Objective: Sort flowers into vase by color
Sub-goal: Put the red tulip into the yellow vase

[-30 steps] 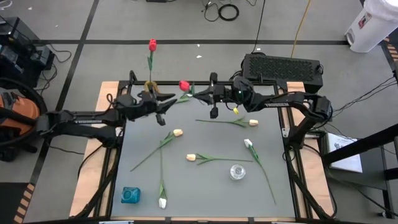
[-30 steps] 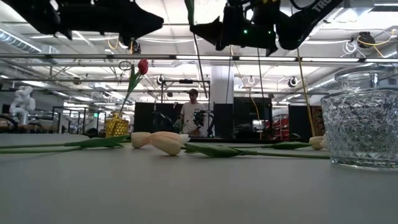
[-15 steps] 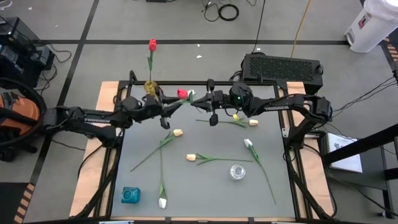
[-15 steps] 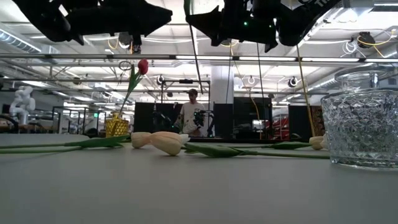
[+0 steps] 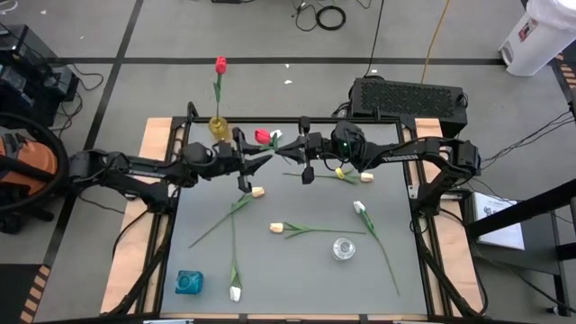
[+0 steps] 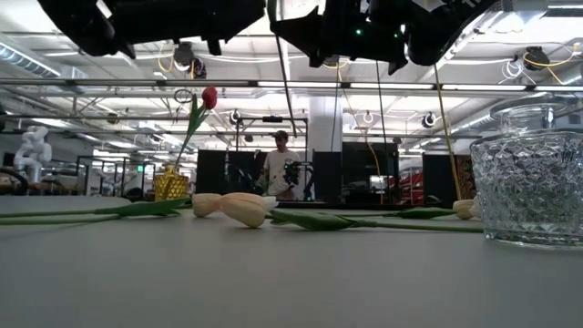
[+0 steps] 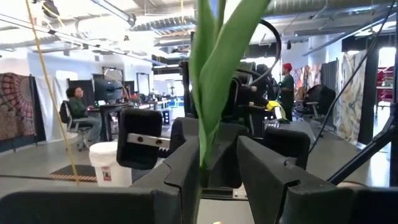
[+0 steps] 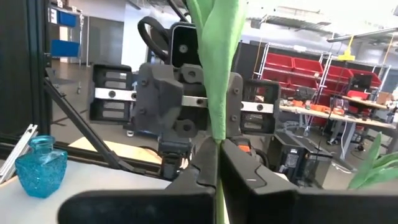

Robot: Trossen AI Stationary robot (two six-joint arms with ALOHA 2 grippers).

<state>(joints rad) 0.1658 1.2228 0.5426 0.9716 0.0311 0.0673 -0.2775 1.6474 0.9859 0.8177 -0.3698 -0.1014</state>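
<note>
Above loose tulips on the table, the right gripper is clamped on a red tulip, the left gripper parted around its stem, another standing in the yellow vase behind.

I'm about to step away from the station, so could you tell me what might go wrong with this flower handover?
1. Both grippers sit on one red tulip: the right gripper is shut on its stem, while the left gripper has the stem between its fingers. If they pull apart, the thin stem could bend or tear.
2. If the right gripper lets go early, the tulip may drop among the flowers lying below.
3. The gold vase stands at the table's far edge; the left arm could knock it.
</note>
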